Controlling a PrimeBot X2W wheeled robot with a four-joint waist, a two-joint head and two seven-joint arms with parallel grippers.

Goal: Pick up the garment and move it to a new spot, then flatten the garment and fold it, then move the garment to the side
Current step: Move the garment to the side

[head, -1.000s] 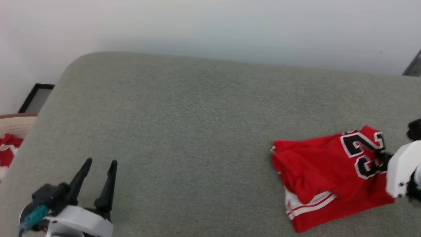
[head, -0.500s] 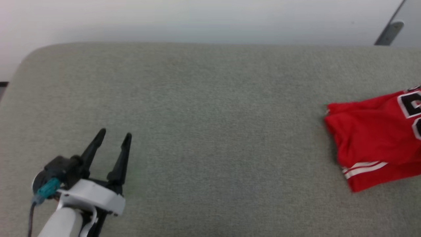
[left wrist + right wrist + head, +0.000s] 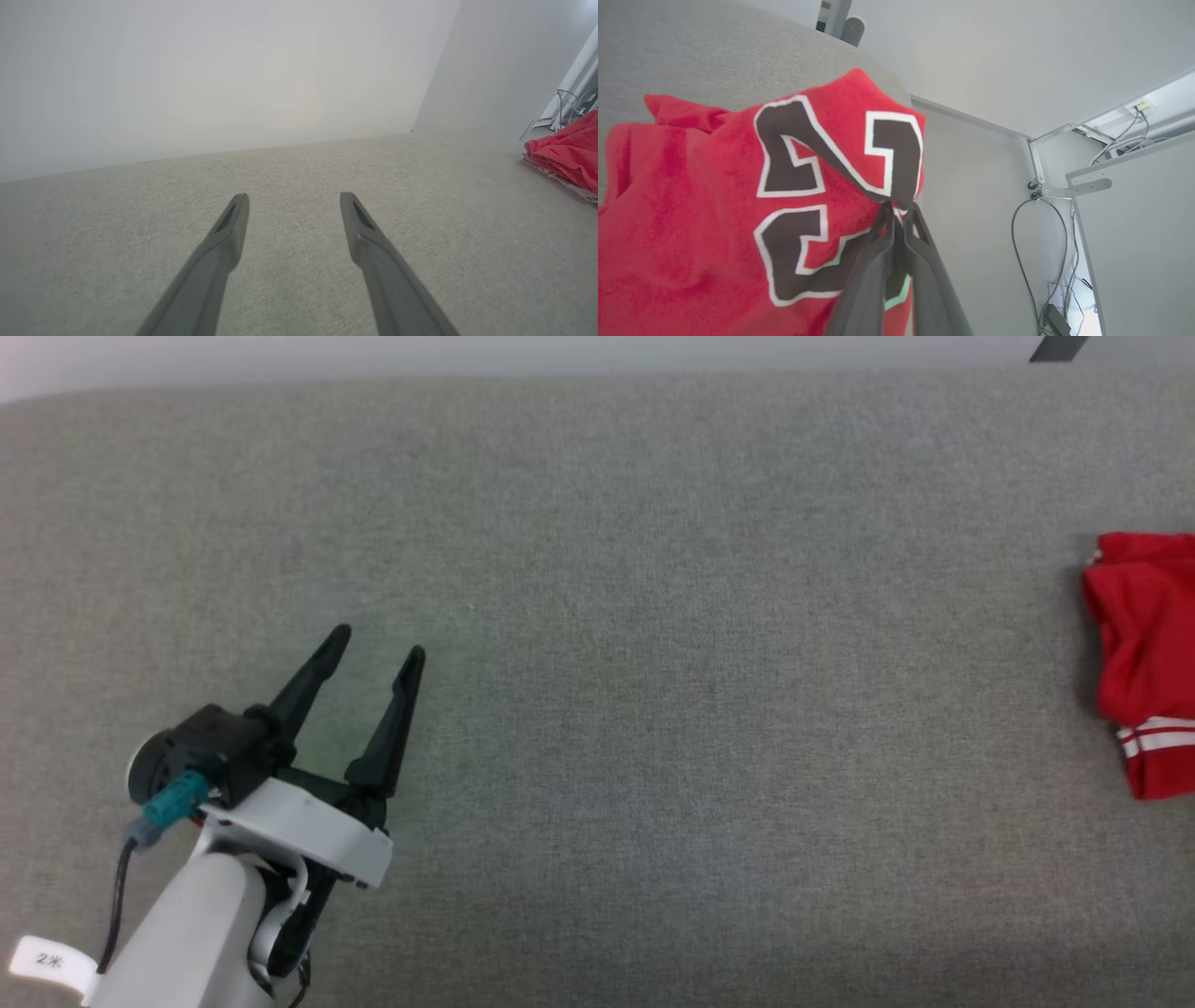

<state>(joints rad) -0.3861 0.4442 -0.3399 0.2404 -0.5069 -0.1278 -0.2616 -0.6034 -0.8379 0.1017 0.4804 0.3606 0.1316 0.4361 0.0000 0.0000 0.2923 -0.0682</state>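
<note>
At the far right edge of the head view, one red garment (image 3: 1144,644) lies bunched on the grey fabric surface (image 3: 653,616). The frame cuts it off, and two white stripes (image 3: 1158,739) show near its lower end. Toward the lower left of that view sits the left gripper (image 3: 378,642), well apart from the garment, its two dark fingers spread wide with nothing between them. Its tips do not touch the surface. Center of the right wrist view, the right gripper (image 3: 900,206) has its two fingers pinched together on a fold of the red cloth, right at the edge of two black, white-edged digits (image 3: 794,154), a 2 and a 3. Several dark cables (image 3: 1020,242) hang at the right of that view against a pale wall (image 3: 971,196).
</note>
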